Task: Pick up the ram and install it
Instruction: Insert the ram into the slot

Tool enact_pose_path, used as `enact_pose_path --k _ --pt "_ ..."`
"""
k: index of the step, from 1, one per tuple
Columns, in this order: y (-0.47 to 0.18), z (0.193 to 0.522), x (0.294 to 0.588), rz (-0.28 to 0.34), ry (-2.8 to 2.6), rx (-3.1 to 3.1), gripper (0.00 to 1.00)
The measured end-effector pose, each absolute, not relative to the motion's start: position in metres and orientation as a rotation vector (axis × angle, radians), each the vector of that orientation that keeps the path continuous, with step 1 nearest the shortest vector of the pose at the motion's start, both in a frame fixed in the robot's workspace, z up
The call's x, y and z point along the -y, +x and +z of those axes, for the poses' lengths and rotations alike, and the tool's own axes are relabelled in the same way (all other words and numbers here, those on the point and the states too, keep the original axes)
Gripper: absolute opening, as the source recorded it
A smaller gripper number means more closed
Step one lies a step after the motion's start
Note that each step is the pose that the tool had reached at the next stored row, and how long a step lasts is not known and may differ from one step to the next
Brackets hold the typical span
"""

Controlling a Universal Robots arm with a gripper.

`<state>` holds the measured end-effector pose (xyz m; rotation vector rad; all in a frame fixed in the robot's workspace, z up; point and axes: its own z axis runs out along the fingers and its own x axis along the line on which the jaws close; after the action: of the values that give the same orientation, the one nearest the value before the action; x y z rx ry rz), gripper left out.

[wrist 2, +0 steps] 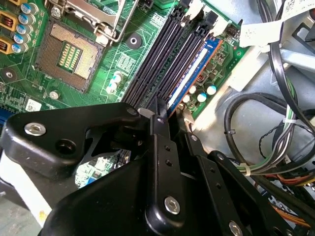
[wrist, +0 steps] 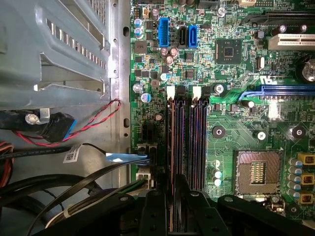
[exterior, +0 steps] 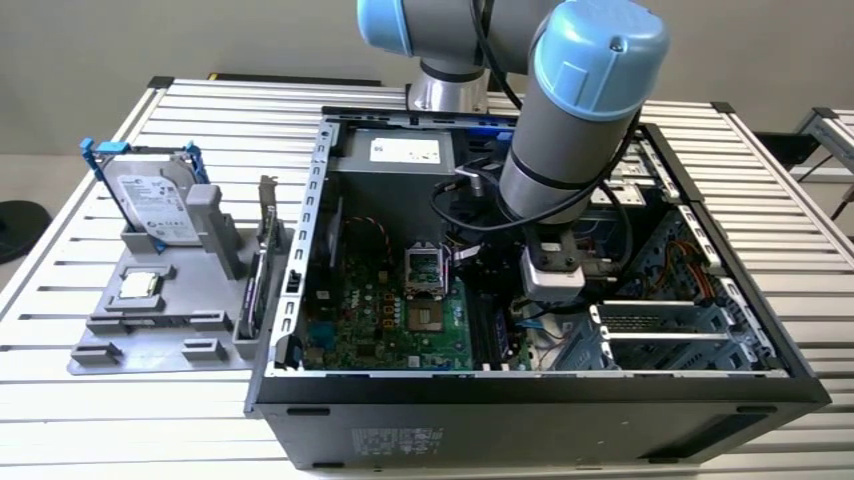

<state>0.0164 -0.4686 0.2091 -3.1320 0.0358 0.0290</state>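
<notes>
In the exterior view, the arm reaches down into the open computer case [exterior: 320, 200], which lies on the slatted tabletop [exterior: 801, 180]. The end effector [exterior: 550, 300] is low inside the case, just beside the green motherboard [exterior: 387, 320], on the side toward the exterior view's right. On the exterior view's left, right beside the case, a grey holder [exterior: 147, 320] carries the silver hard drive [exterior: 150, 205] with blue rails.

In the second wrist view, the end effector [wrist 2: 170, 118] stands directly over the memory slots [wrist 2: 162, 54]. The ram [wrist 2: 194, 69] is a blue stick standing on its edge in the outermost slot, the one nearest the white-capped capacitors [wrist 2: 202, 96]. Its long axis runs along the slots, straight away from the end effector. The near end of the ram passes between the black fingers [wrist 2: 160, 142], and they are open around it, not gripping it, though the view between them is partly hidden. I cannot tell whether the stick is fully seated.

In the first wrist view, the dark slots [wrist: 187, 142] run as parallel lines into the end effector [wrist: 178, 206], with the empty processor socket [wrist: 258, 172] beside them. So the ram lies directly under the end effector, aligned with its slot, not to either side.
</notes>
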Motion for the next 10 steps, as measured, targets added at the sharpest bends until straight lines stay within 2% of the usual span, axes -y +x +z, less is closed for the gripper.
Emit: enact_pose_path --k 10 --pt "0.016 0.227 0.469 0.029 -3.130 -0.036 1.00"
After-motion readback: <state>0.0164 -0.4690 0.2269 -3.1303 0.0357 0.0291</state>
